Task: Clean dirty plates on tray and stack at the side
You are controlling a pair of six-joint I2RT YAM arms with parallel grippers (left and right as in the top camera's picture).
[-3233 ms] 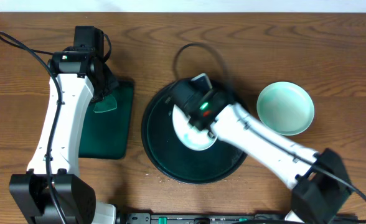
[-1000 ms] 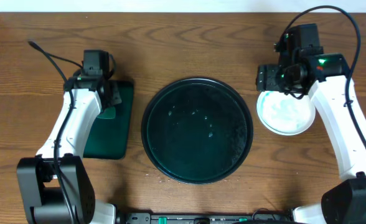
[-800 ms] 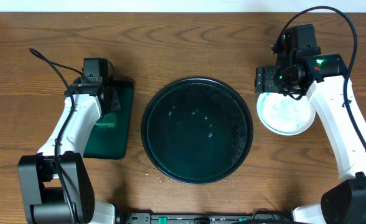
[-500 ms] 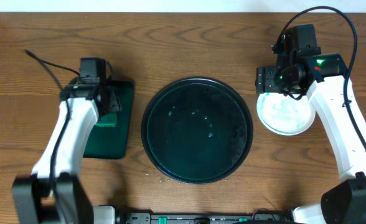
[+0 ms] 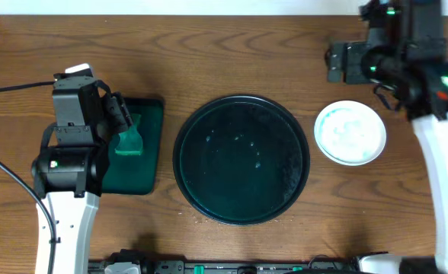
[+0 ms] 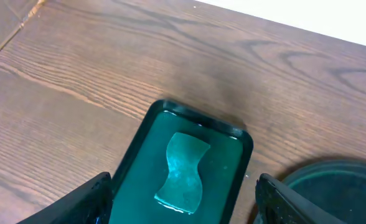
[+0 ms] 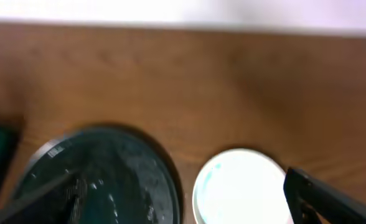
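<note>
The round black tray (image 5: 241,158) sits mid-table and carries only small wet specks. To its right, on the wood, the plates (image 5: 351,132) show as one white round with faint mint streaks; how many are stacked I cannot tell. My right gripper (image 5: 344,62) hangs open behind them, well above the table, with the plates (image 7: 242,186) and the tray (image 7: 102,180) blurred below it. My left gripper (image 5: 121,122) is open over a teal sponge (image 6: 183,168) lying in the dark green rectangular tray (image 6: 239,138), its fingers (image 6: 89,202) on either side and clear of it.
The green tray (image 5: 149,164) lies just left of the black tray (image 6: 332,180), with a narrow strip of wood between them. The table's far edge runs behind both arms. Black equipment lines the front edge.
My left gripper opened, left the sponge in the green tray and rose. My right gripper lifted off the plates toward the back of the table and opened wider.
</note>
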